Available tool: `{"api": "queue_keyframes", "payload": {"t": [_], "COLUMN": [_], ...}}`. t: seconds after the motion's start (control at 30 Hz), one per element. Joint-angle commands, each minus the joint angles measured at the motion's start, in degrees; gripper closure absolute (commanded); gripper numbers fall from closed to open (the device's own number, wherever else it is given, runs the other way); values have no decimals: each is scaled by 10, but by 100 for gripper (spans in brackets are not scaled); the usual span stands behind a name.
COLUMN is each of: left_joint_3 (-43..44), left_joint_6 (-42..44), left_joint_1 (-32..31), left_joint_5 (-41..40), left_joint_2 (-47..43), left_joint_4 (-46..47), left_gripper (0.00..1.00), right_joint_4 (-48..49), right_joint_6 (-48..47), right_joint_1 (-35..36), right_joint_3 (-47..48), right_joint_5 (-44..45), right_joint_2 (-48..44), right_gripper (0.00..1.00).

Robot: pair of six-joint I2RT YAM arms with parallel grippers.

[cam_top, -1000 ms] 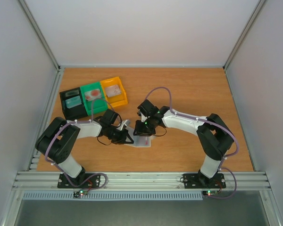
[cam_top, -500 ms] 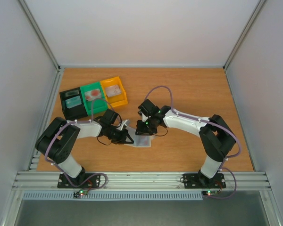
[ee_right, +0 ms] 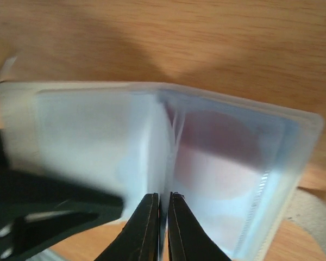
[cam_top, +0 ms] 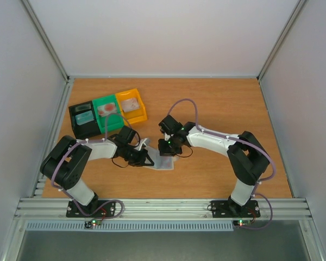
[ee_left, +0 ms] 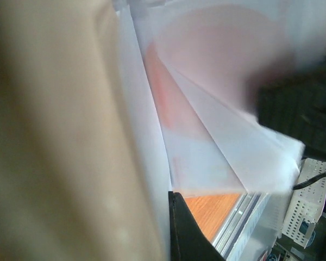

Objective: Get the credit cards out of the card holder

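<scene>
Risk: whole card holder lifting with reddish card if left end effector slips; its grip we cannot tell. Holder mid-frame on worktop; right end effector pinches its middle layer.

Both arms are bending in toward the middle. The left gripper is pointing right, its fingers squeezing close together. The right gripper is pointing down, fingers pinching nearly together.
</scene>
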Motion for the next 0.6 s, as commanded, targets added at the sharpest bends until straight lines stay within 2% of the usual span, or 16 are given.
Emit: {"api": "queue_keyframes", "payload": {"t": [0.0, 0.17, 0.33, 0.47, 0.57], "left_joint_3": [11, 7, 6, 0, -4], "left_joint_6": [12, 9, 11, 6, 6], "left_joint_1": [-3, -3, -3, -3, -3], "left_joint_5": [11, 7, 14, 16, 20], "left_joint_2": [-4, -7, -13, -18, -21], "left_joint_4": [11, 17, 27, 33, 41], "left_gripper": [100, 100, 100, 100, 100], "right_joint_4": [-48, -58, -10, -4, 12], "right_joint_6": [23, 20, 4, 9, 9], "right_joint_1": [0, 2, 9, 16, 16], "right_joint_3": [25, 28, 33, 36, 29], "right_joint_5": [71, 98, 37, 37, 23], "right_joint_2": [30, 36, 51, 69, 67], "right_gripper": [95, 97, 97, 86, 83]}}
